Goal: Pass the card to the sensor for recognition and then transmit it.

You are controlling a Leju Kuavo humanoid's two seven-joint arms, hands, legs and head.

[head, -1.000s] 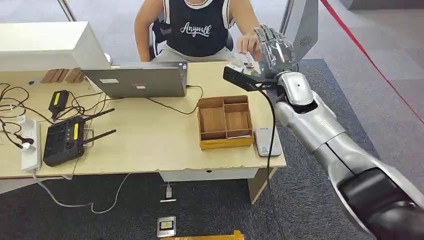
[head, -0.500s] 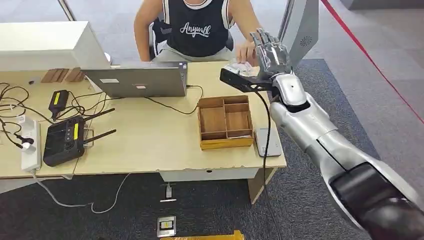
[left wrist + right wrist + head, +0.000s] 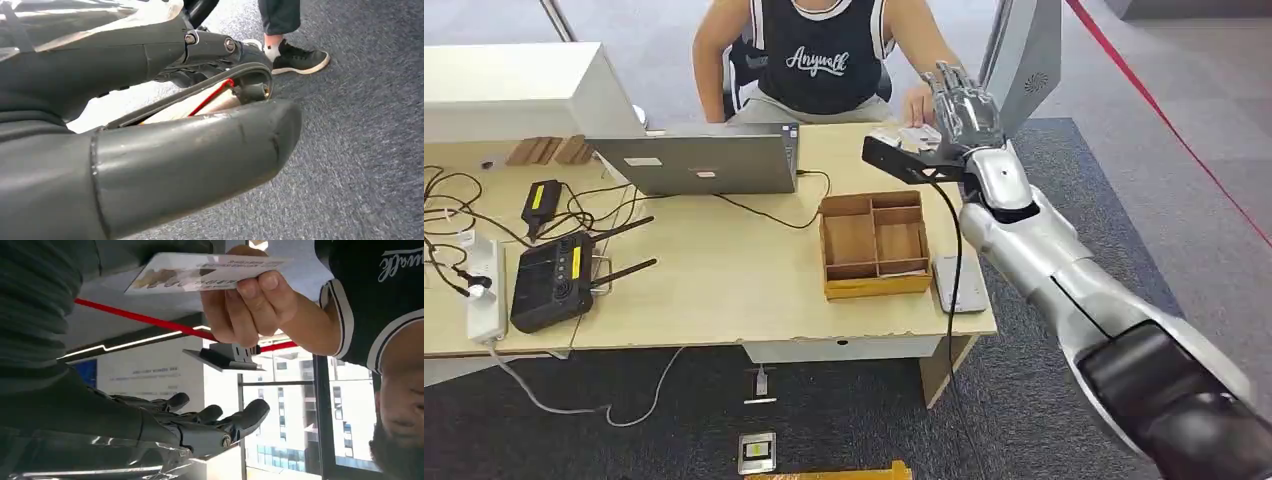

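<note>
right hand (image 3: 967, 112): raised past the far right corner of the desk (image 3: 724, 290), fingers (image 3: 220, 416) spread apart with nothing seen between them; the hand is seen empty in the right wrist view.
card (image 3: 200, 271): pinched in a person's hand (image 3: 250, 297), clear of the robot's fingers; printed face turned toward the wrist camera. In the head view a pale card is seen just beside the raised hand, at the desk's far edge.
person (image 3: 824, 55): seated behind the desk in a dark sleeveless top with white lettering, one arm reached toward the robot's hand.
left hand (image 3: 165, 155): seen close in the left wrist view over grey carpet, thick grey thumb across the frame; whether the fingers are closed or holding anything cannot be told.
sensor (image 3: 959, 283): flat grey pad lying on the desk at the near right corner, just beside the wooden tray (image 3: 872, 243); well apart from the card.
wooden tray: divided into compartments, set on the desk between the laptop (image 3: 699, 160) and the sensor.
black bracket (image 3: 909, 160): attached at the right wrist, a black cable hanging down from it.
desk left side: black router (image 3: 554, 280) with antennas, white power strip (image 3: 484, 290), tangled cables.
floor: a shoe (image 3: 300, 57) of someone standing near is seen in the left wrist view.
</note>
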